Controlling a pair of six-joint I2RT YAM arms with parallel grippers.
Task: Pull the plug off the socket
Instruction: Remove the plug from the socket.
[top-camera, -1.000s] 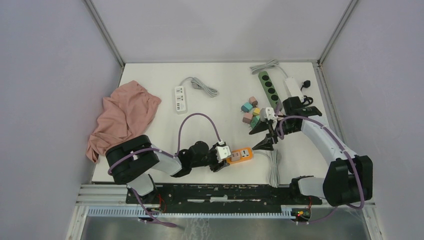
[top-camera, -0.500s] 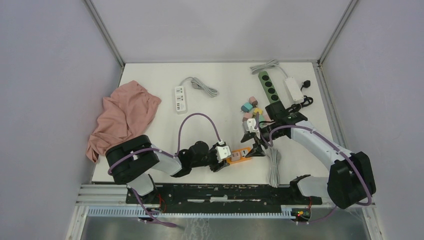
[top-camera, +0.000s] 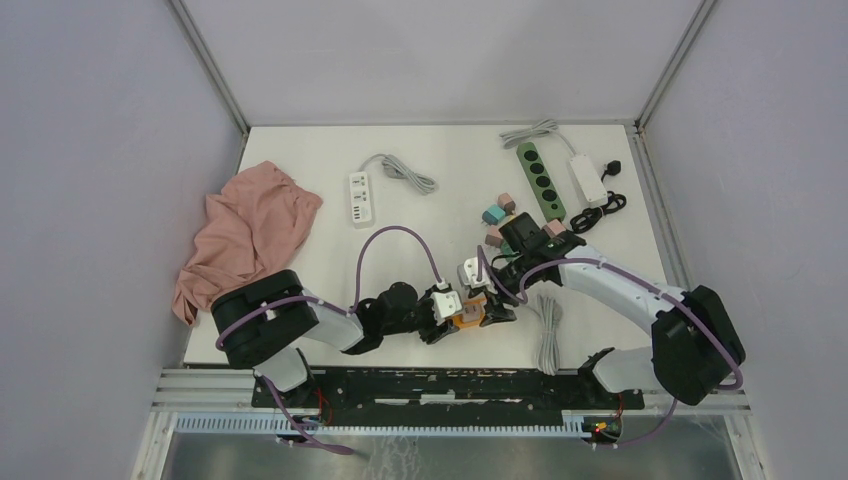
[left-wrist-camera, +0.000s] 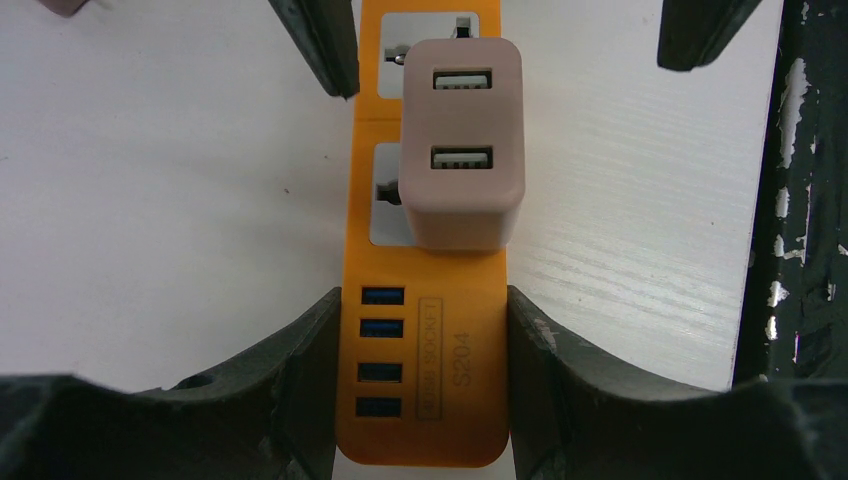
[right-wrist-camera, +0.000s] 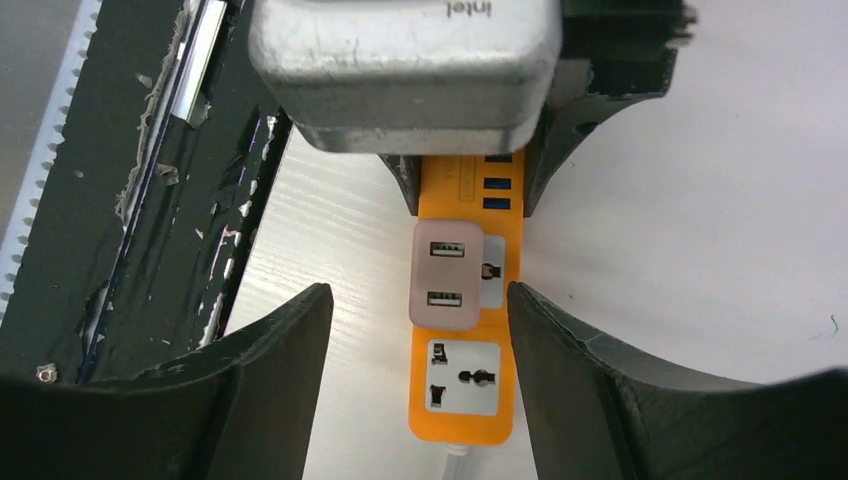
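The right gripper (right-wrist-camera: 416, 300) has swung in and now hangs open astride the pink plug (left-wrist-camera: 463, 150), which is still seated in the orange power strip (right-wrist-camera: 465, 385). The left gripper (left-wrist-camera: 422, 310) clamps the strip's end, so the pull looks next.

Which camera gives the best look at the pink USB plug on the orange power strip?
The left wrist view: the pink USB plug is large, both ports sharp, seated on the orange power strip. The right wrist view shows it smaller but whole. In the top view it is too small to make out.
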